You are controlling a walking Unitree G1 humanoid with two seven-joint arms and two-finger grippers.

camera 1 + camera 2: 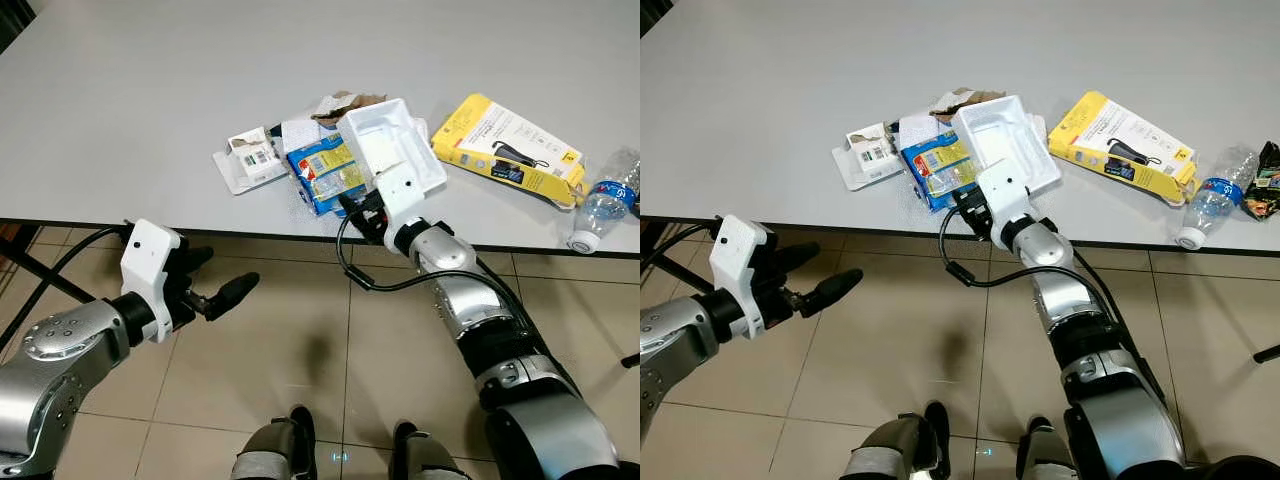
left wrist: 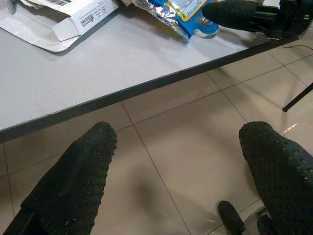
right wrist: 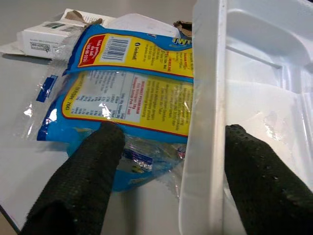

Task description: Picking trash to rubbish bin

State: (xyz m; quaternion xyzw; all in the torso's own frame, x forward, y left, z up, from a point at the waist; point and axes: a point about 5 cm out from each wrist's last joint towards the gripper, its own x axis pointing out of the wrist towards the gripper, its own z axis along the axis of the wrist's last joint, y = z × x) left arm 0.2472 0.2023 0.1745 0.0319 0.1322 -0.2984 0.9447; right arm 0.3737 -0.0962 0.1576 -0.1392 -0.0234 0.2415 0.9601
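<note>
Left pincer (image 1: 222, 282) hangs over the tiled floor (image 1: 290, 350) below the worktop (image 1: 150, 120) edge, fingers spread apart, holding nothing. Right pincer (image 3: 164, 161) sits at the worktop's near edge, fingers spread wide and astride the left rim of the white plastic tray (image 1: 392, 150): one finger (image 3: 85, 171) rests on the blue-and-yellow snack wrapper (image 1: 325, 172), the other (image 3: 259, 171) lies inside the tray. Wrapper lies just beside the tray, partly tucked under it. Just beyond, a small white carton (image 1: 250, 155) and torn brown paper (image 1: 345, 103) touch the heap. On the robot's right, well apart, lie a yellow product box (image 1: 508, 148) and a plastic bottle (image 1: 605, 200) near the edge. Farther worktop lies bare.
</note>
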